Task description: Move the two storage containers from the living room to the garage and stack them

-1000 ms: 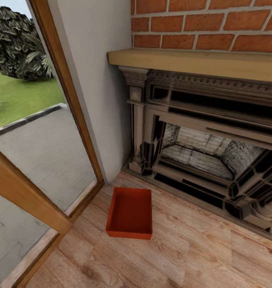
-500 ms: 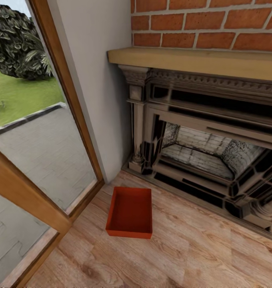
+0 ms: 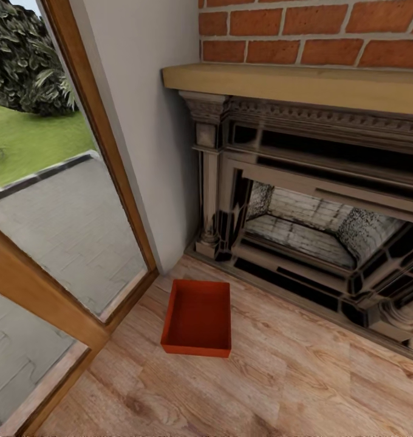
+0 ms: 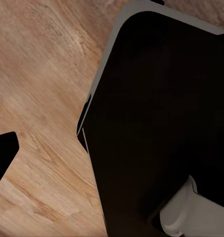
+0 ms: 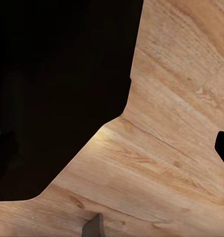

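An orange-red rectangular storage container [image 3: 197, 318], thin-walled and without a lid, sits on the light wood plank floor [image 3: 279, 388] at the lower centre of the head view. It rests flat on its base with its open top facing up, and nothing shows inside it. Its long axis runs from the lower part of the frame toward the upper part, leaning slightly to the right, so one short wall faces the camera and the other faces the corner where the wall meets the hearth. It stands near the wood-framed glass door [image 3: 61, 291] at the left and near the base of the ornate dark fireplace [image 3: 316, 224] at the right, touching neither. Above the fireplace runs a pale wooden mantel [image 3: 291, 85], and above that the red brick chimney [image 3: 310, 30] fills the upper right. Through the glass, grey paving and green lawn show at the upper left.

In both wrist views the cameras look down at the plank floor past large dark parts of the robot's own body. Dark slivers at the frame edges may be finger parts, but whether either gripper is parted or closed I cannot tell.
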`<state>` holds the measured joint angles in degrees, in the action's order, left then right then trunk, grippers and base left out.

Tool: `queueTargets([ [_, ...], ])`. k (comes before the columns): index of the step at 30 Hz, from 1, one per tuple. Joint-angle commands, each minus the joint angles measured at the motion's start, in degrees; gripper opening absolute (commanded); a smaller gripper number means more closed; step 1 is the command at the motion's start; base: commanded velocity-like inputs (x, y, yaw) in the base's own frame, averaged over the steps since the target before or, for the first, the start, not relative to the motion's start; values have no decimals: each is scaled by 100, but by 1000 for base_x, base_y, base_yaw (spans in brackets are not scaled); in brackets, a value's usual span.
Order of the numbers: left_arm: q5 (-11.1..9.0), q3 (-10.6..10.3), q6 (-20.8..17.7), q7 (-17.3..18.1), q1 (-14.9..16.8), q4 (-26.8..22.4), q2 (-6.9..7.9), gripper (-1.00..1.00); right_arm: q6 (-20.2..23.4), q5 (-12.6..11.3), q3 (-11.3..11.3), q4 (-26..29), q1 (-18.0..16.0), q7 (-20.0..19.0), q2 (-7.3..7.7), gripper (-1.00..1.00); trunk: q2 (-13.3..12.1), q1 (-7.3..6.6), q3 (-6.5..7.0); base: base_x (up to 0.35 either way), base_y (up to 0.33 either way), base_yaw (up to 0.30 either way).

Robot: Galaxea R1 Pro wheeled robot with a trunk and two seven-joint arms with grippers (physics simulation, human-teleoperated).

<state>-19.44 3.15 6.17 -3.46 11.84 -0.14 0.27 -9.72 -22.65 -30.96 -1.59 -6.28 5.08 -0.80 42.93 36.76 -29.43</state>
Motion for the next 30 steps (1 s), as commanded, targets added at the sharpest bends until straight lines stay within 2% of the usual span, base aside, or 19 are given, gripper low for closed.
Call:
queueTargets([
  [1, 2, 29, 16, -6, 3, 4, -1, 100, -30, -47, -49, -17, -5, 8, -3, 100, 4, 1, -14, 0, 0, 0],
  [30, 2, 28, 16, -1, 3, 2, 0, 100, -39, -47, -45, -17, -5, 10, 1, 100, 4, 1, -279, 0, 0, 0],
])
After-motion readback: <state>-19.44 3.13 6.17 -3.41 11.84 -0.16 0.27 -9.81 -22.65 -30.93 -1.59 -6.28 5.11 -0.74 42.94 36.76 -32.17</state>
